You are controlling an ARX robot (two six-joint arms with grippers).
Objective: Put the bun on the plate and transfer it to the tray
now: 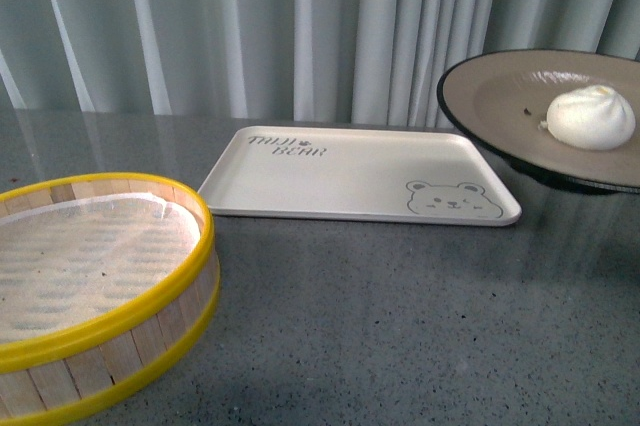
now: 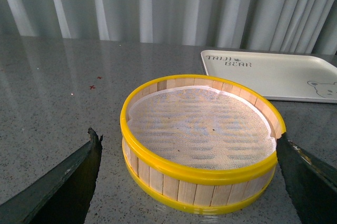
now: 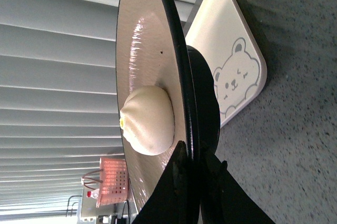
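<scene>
Pleated white bun (image 1: 591,117), round matte plate (image 1: 500,96)

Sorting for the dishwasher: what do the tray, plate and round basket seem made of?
Tray: probably plastic, smooth cream, printed bear. Plate: likely ceramic, matte grey-brown, slight sheen, black rim. Basket: pale wood slats, yellow hoops, white mesh liner.

Grey speckled tabletop (image 1: 400,326), pale pleated curtains (image 1: 200,26) behind, soft sheen
</scene>
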